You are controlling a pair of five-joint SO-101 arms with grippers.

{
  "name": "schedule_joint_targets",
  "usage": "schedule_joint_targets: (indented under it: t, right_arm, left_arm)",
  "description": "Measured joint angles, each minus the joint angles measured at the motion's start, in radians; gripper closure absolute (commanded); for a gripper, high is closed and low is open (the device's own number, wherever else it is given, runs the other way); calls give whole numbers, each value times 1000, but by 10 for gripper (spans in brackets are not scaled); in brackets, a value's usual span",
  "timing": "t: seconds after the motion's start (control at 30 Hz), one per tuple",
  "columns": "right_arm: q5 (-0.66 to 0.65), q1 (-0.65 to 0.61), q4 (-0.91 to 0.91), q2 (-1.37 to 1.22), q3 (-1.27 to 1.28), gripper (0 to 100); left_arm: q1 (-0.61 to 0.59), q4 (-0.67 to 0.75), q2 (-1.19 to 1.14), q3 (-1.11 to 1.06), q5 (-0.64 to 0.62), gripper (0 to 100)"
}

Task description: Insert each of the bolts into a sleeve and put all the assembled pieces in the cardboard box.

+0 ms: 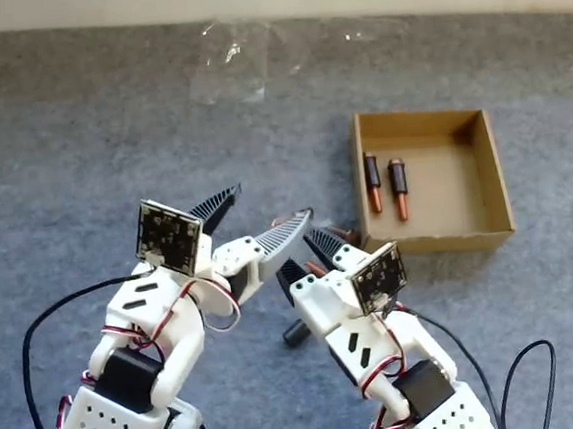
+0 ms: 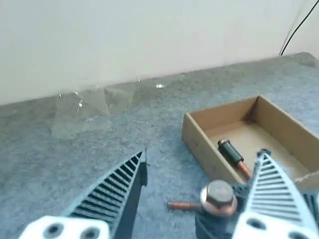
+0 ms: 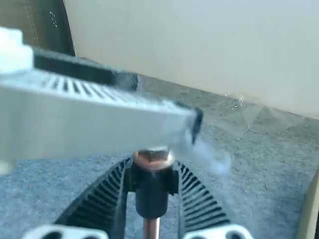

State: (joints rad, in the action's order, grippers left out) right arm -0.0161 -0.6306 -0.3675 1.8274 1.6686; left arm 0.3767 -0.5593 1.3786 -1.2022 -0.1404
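Bolt (image 3: 152,158) and sleeve (image 3: 151,191) stand joined in our right pincer (image 3: 152,169). Its fingers are pressed onto the black sleeve, with the copper-coloured hexagonal head poking out on top. The piece is held roughly upright above the table (image 1: 79,142), near the closest corner of the cardboard box (image 1: 496,171). We judge it small, light and rigid: metal inside a hard tube, with nothing to crush. It is round and smooth enough to twist in a grip, though, and the bolt could slide out if tipped head-down. The middle of the sleeve seems the sound place to hold it, which leaves the head free. Our left pincer (image 2: 203,155) is spread wide and holds nothing. The piece sits between its two fingers, nearer one than the other, and we cannot tell whether that finger touches it. Two finished pieces (image 1: 373,182) lie side by side inside the box. A loose sleeve (image 1: 295,332) lies on the table close to the right arm, and a bare threaded shank (image 2: 182,205) shows just beside the held piece, so we judge that at least one more pair is waiting. The held piece looks ready to go over the box wall, and it should be released low so it does not bounce.
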Motion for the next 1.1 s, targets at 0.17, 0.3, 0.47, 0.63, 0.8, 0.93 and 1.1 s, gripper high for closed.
schedule_joint_targets:
  t: [0.17, 0.3, 0.47, 0.63, 0.8, 0.93, 1.1]
  right_arm:
    - [0, 0, 0, 0, 0, 995]
    - [0, 0, 0, 0, 0, 995]
    - [0, 0, 0, 0, 0, 995]
    - [-8, 0, 0, 0, 0, 995]
    - [-97, 41, -91, 0, 0, 995]
    - [-110, 115, -169, 0, -11, 995]
    - [-118, 252, -339, 2, -132, 995]
  left_arm:
    - [-12, 0, 0, 63, 0, 688]
    - [-101, 0, 35, 110, 0, 762]
    - [-262, -143, 71, 201, 17, 878]
    - [-322, -299, 74, 235, 143, 950]
    - [-322, -450, 74, 235, 160, 993]
    - [-339, -506, 75, 216, 164, 994]
    - [-417, -502, 72, 74, 163, 994]
